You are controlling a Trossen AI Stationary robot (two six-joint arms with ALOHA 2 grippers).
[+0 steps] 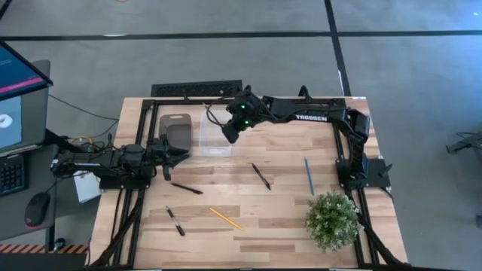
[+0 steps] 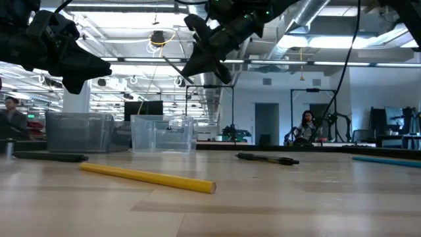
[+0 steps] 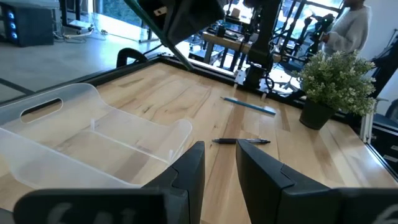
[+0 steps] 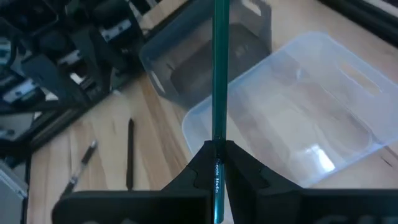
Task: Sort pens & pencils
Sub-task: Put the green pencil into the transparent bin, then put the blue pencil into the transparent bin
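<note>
The wooden table (image 1: 286, 150) has 2 bins at its far edge: a grey bin (image 1: 178, 132) and, just beside it, a clear bin (image 1: 215, 138). A potted plant (image 1: 332, 218) stands at the near right corner, and a wide bare strip lies between the bins and the scattered sticks.

The right gripper (image 4: 217, 163) hangs above the clear bin, its fingers clamped together on a slim dark greenish pencil (image 4: 219, 74), which points out from the tips over the bin's edge. The left gripper (image 3: 219, 163) hovers at the table's left side, near the grey bin, fingers slightly apart with nothing between them.

On the table lie 5 pieces. 3 are short black pens: pen 1 (image 1: 186, 188) nearest the left gripper, pen 2 (image 1: 175, 221) near the front, seemingly with pale marks, and pen 3 (image 1: 261, 175) at the middle. 2 are pencils: a yellow pencil (image 1: 226, 218) toward the front edge and a blue pencil (image 1: 309, 176) near the right arm's base, well apart from each other.
</note>
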